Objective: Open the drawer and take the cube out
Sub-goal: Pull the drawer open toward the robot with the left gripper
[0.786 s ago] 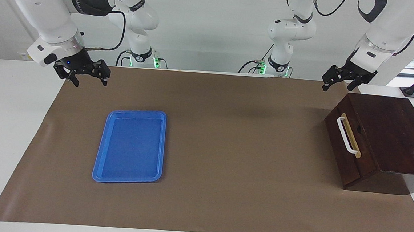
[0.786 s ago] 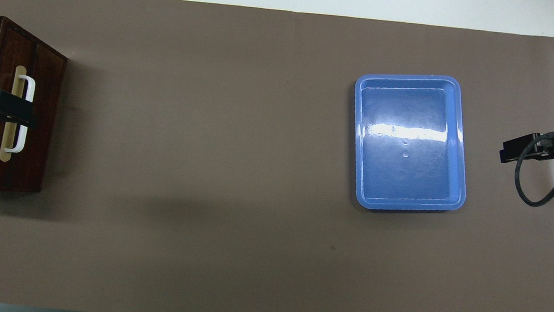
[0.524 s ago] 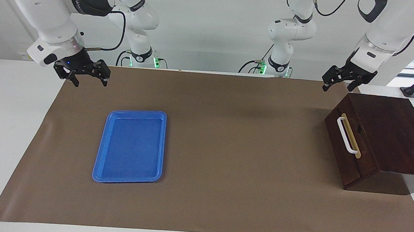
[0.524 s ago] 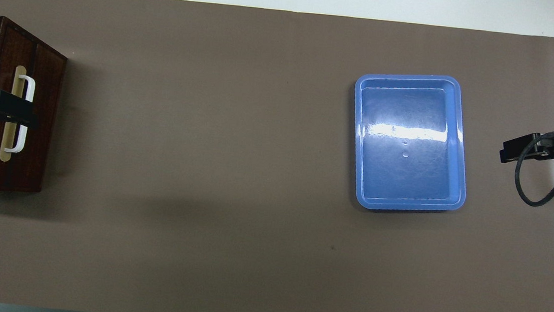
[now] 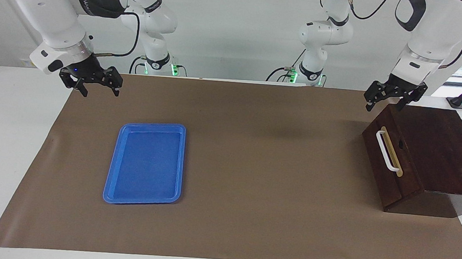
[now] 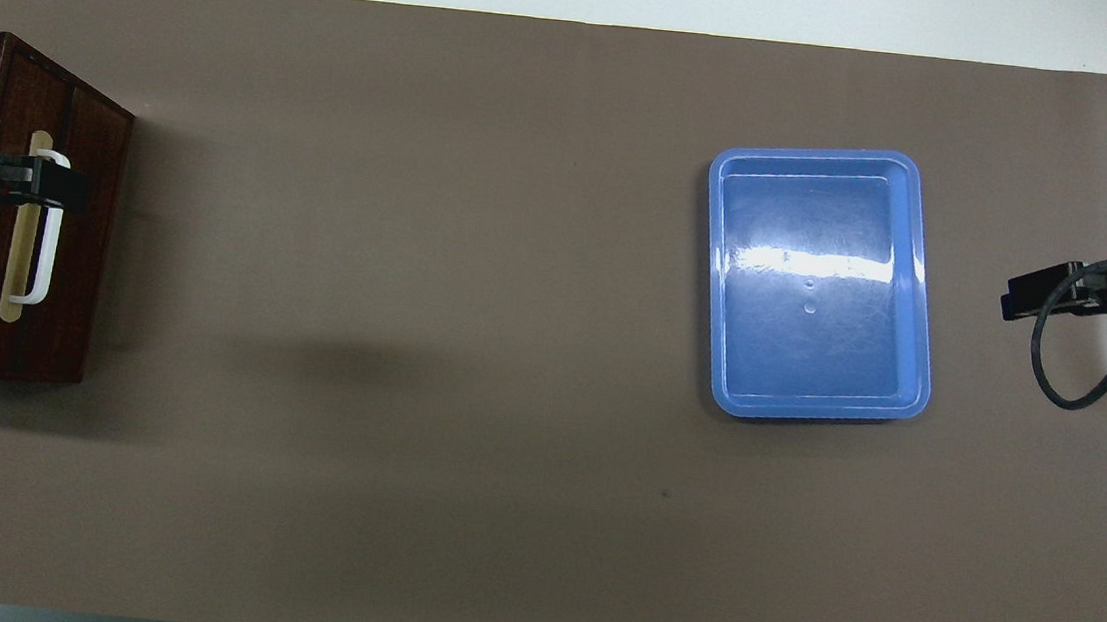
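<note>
We see the dark brown wooden drawer (image 5: 391, 161) shut just below our left gripper (image 5: 395, 99), whose 2 fingers stand apart; its stiff white bar handle (image 5: 386, 150) looks the place to grasp. The right gripper (image 5: 96, 84), also spread, waits; no cube shows

Drawer (image 5: 389, 165): dark stained wood with visible grain and a low sheen; handle (image 5: 385, 150) smooth white plastic on a pale wood strip. Tray (image 6: 819, 284): glossy blue plastic, reflecting light. Mat (image 5: 251, 188): matt brown, paper-like, smooth. Bench (image 5: 11, 130): smooth matt white.
</note>
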{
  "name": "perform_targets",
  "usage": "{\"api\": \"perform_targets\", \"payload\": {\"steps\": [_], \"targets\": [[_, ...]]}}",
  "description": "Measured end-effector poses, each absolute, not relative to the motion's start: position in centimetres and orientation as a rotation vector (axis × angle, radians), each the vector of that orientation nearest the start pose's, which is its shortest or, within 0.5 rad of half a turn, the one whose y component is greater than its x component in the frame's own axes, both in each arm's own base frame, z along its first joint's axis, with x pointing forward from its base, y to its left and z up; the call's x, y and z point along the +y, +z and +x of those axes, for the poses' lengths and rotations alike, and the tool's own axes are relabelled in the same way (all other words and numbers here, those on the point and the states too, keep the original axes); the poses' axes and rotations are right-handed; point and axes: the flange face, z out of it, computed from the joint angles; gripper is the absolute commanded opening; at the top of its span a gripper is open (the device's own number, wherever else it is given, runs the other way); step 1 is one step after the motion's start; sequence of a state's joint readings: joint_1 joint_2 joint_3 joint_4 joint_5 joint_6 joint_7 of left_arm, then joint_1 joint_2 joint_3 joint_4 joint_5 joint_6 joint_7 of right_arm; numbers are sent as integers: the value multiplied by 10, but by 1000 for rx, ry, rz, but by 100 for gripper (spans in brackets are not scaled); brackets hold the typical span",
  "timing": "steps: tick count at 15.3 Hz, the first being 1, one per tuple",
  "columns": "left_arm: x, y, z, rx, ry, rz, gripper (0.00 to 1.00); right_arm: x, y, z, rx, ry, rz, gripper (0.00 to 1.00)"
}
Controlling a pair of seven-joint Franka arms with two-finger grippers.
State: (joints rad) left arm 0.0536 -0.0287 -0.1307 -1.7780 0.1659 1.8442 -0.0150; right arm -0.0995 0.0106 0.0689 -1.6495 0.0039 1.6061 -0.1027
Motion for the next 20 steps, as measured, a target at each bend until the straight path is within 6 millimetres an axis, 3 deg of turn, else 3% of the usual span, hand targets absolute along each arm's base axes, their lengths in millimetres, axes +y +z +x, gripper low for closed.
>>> {"api": "perform_targets", "payload": {"steps": [6, 9, 11, 15, 20], "targets": [[-27, 453, 588, 317, -185, -2832, 100, -20, 585, 558, -113, 78, -3152, 100], [-27, 418, 598, 336, -188, -2810, 100, -21, 585, 558, -114, 78, -3164, 100], [-26, 406, 596, 365, -174, -2779, 100, -22, 585, 558, -115, 73, -3167, 100], [-23, 404, 595, 372, -175, -2764, 100, -30, 581, 561, -92, 38, -3171, 100], [-5, 406, 599, 346, -220, -2767, 100, -50, 559, 567, -43, 39, -3170, 100]]}}
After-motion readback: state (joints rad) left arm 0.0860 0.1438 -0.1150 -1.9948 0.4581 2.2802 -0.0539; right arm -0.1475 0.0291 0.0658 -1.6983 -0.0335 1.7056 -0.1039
